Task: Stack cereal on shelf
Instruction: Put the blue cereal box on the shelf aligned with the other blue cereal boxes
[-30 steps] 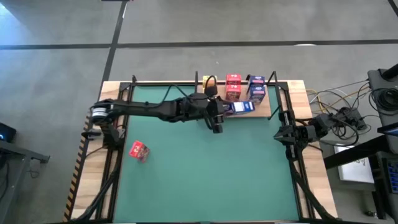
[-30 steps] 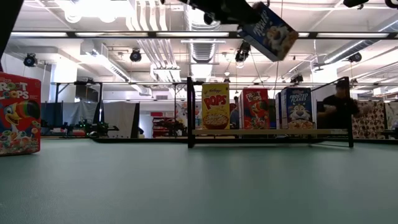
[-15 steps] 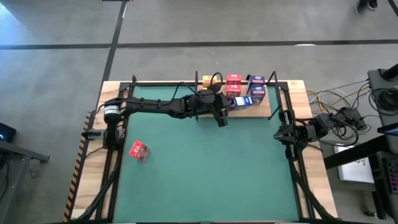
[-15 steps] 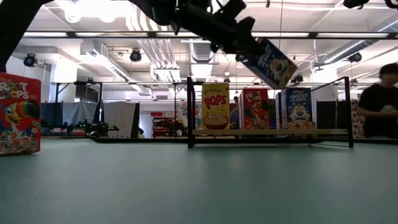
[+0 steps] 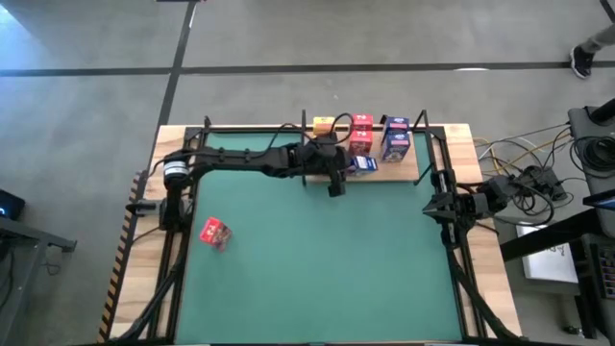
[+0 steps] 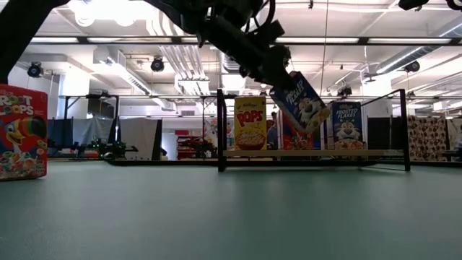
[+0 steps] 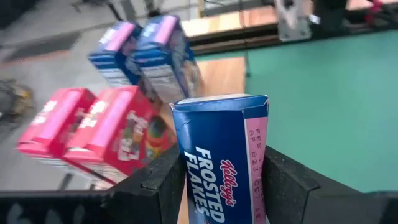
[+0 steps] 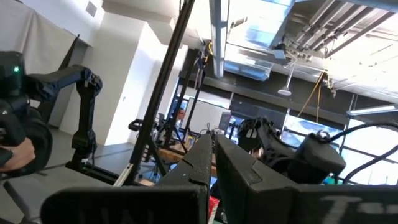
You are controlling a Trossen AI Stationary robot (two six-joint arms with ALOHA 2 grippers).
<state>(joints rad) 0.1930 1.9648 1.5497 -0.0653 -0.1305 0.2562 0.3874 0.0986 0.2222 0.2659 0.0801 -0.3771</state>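
The blue Frosted Flakes box (image 6: 302, 102) is held tilted in the air, in front of the shelf (image 6: 310, 153) and above its wooden board. The left gripper (image 7: 221, 186) is clamped on this box; in the left wrist view the two dark fingers (image 7: 158, 183) press on both broad faces of it. In the high view the same box (image 5: 363, 164) is held above the front edge of the shelf (image 5: 408, 171), just beside the red boxes.

On the shelf stand a yellow Pops box (image 6: 250, 123), red Froot Loops boxes (image 5: 361, 133) that are partly hidden behind the held box in the low view, and blue Frosted Flakes boxes (image 6: 345, 125) near the right posts. The left wrist view shows two red boxes (image 7: 93, 127) and two blue boxes (image 7: 146, 53) standing close together on the board.

One more red Froot Loops box (image 5: 214, 233) stands alone on the green mat of the desk (image 5: 317, 279), well apart from the shelf, near the base of the left arm.

The right gripper (image 5: 431, 208) waits at the right edge of the desk, its fingers together and holding nothing.
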